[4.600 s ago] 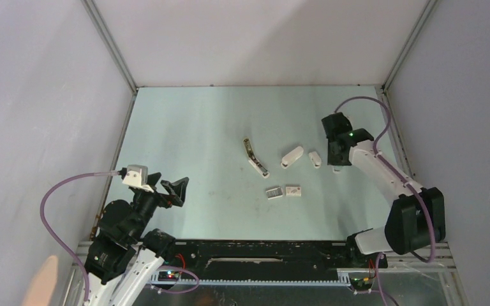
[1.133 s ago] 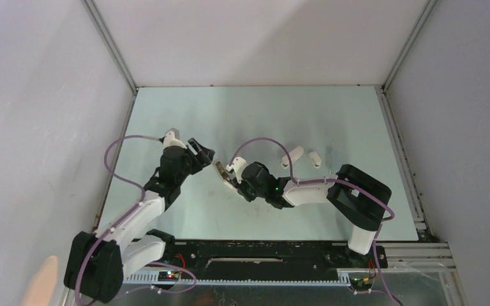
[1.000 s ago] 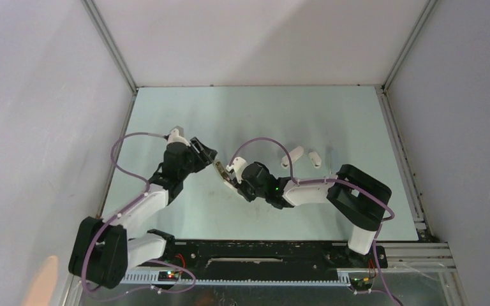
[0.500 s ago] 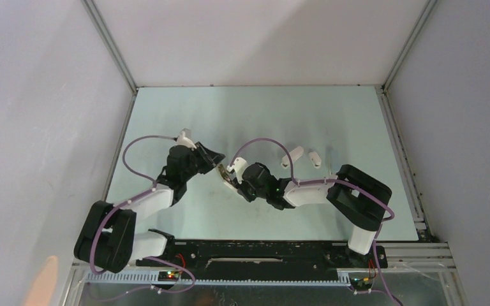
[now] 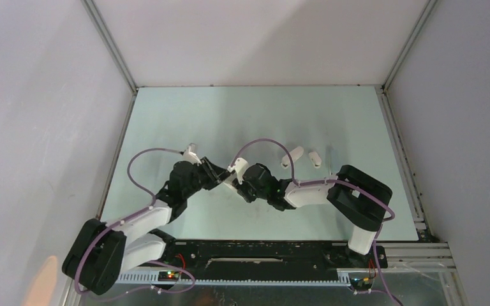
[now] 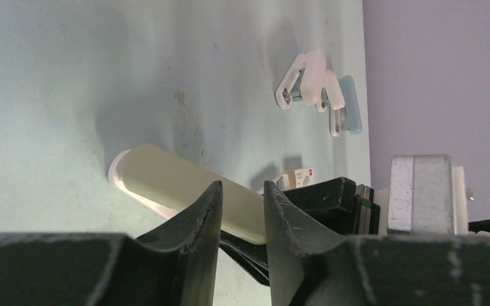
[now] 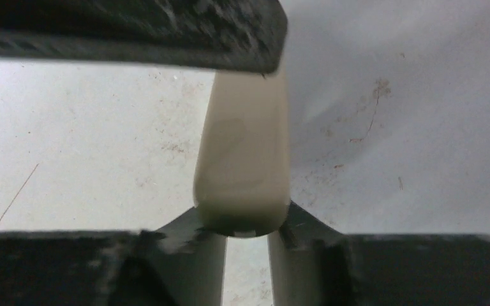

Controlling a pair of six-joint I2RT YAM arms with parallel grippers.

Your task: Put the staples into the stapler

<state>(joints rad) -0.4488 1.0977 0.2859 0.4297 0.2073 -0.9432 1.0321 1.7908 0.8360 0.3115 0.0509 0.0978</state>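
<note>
The cream stapler (image 5: pixel 227 181) lies low over the table between both grippers, mostly covered in the top view. My left gripper (image 6: pixel 241 186) is partly open over the stapler (image 6: pixel 166 182) partway along its body, and its black finger (image 7: pixel 134 32) crosses the far end in the right wrist view. My right gripper (image 7: pixel 245 220) holds the near rounded end of the stapler (image 7: pixel 242 153), both fingertips touching its sides. From above, the left gripper (image 5: pixel 215 174) and right gripper (image 5: pixel 237 185) nearly meet. The staples are hidden under the right arm.
Two small white plastic parts (image 5: pixel 291 156) (image 5: pixel 314 158) lie behind the right forearm, and both parts (image 6: pixel 306 83) (image 6: pixel 338 111) show in the left wrist view. A small white box (image 6: pixel 298 176) peeks out beside the right gripper. Grey walls close three sides.
My left arm has swung right to the stapler and its jaws have partly closed over it. The right arm has moved to the stapler's other end.
</note>
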